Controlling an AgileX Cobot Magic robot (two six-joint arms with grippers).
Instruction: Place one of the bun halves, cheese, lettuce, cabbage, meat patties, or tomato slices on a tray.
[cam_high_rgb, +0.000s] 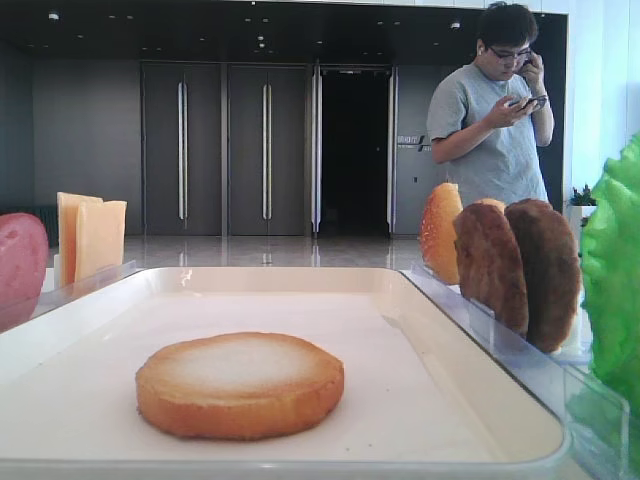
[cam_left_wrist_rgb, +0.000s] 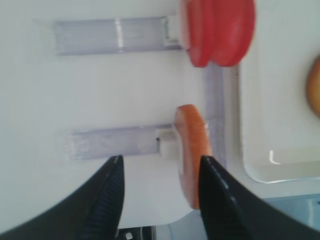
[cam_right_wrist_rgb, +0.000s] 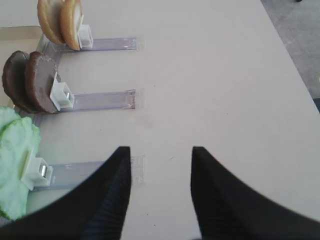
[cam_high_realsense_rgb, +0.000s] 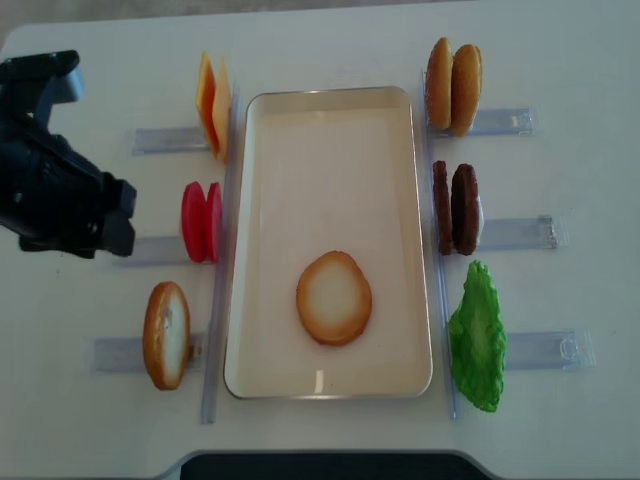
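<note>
Far left of the overhead view: left gripper (cam_left_wrist_rgb: 159, 182) off the tray, over bare table beside the holders. Jaws spread wide, pinching nothing; black ribbed fingers (cam_left_wrist_rgb: 107, 192). Between them in the left wrist view: clear slotted holder (cam_left_wrist_rgb: 115, 142) with a bun half (cam_high_realsense_rgb: 166, 334) standing on edge just ahead of the tips, orange-brown rim, not touching. Further out, two red tomato slices (cam_high_realsense_rgb: 201, 221), smooth and round, upright in the next holder. Then cheese (cam_high_realsense_rgb: 212, 106), thin pale yellow-orange slabs with straight edges, upright in the top-left holder.

Centre: tray (cam_high_realsense_rgb: 300, 130), cream-white, rectangular, rounded corners, low raised rim, smooth floor. Lying flat in its near half, handled bun (cam_high_realsense_rgb: 334, 297): thick round disc, golden-brown rim, pale whitish face up. Well apart from both grippers.

Right of tray, three more holders. Top: two buns (cam_high_realsense_rgb: 453, 86) on edge, tan and smooth. Middle: two patties (cam_high_realsense_rgb: 455, 208), dark brown discs, rough grainy faces, upright and side by side. Bottom: lettuce (cam_high_realsense_rgb: 478, 340), bright green crinkly leaf, taller than the patties in the low exterior view.

Right gripper (cam_right_wrist_rgb: 161, 192) not visible overhead; in its wrist view jaws apart, empty, black ribbed fingers (cam_right_wrist_rgb: 112, 197) over bare table, with the lettuce holder's clear end by the left fingertip. Contact there unclear.

Background: man (cam_high_rgb: 495, 115) in grey T-shirt, glasses, looking at a phone.
</note>
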